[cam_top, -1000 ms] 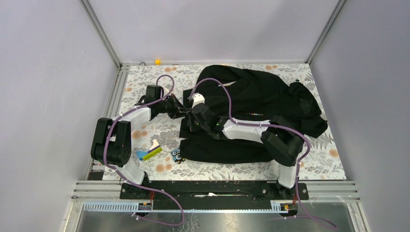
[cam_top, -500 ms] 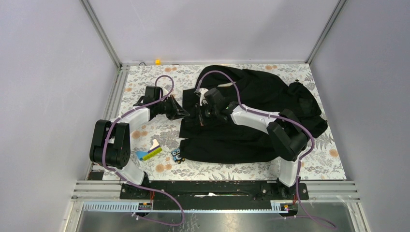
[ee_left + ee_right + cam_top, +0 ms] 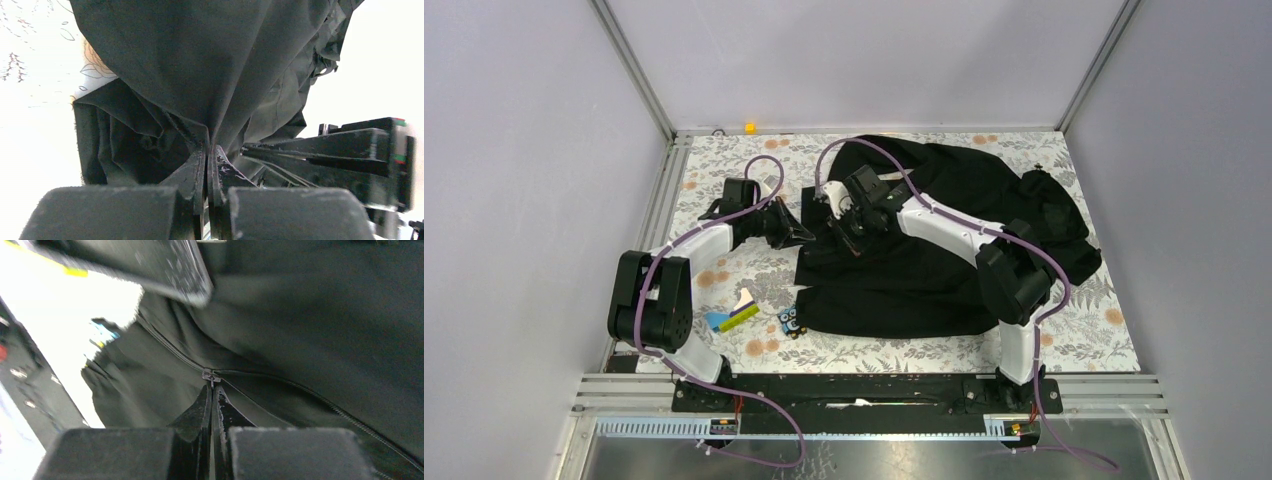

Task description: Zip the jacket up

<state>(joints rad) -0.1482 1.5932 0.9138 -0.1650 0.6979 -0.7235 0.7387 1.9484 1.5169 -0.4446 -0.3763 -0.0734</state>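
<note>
Centre-left, the left gripper (image 3: 207,147) clamps the edge of the jacket (image 3: 964,200), which sprawls across middle and right. The right gripper (image 3: 212,390), clenched on the zipper pull (image 3: 211,375), should draw straight along the teeth, with the fabric taut.

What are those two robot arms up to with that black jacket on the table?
They are working on zipping it up. The left claw is shut on a bunch of fabric at the edge of the jacket, holding it taut. The right claw is closed with its tips right at the zipper pull, apparently gripping it. How far the zipper is done up I cannot tell.
</note>
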